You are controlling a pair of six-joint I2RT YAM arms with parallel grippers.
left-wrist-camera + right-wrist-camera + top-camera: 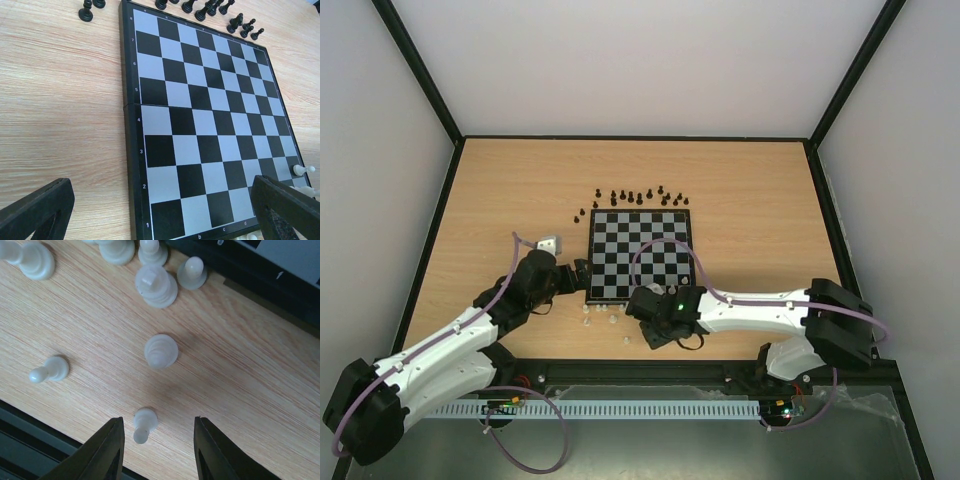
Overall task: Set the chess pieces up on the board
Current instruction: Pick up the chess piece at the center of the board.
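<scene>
My left arm (450,345) stretches forward, left gripper (161,182) gaping wide. My right arm (760,305) reaches leftward, right gripper (160,422) pointing down, jaws partly parted.

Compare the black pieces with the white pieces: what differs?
Black pieces are dark and line the far edge of the board; white pieces are cream and scattered by its near edge. The right tool hovers over white pieces, not black ones. Both are far smaller than the board.
</scene>
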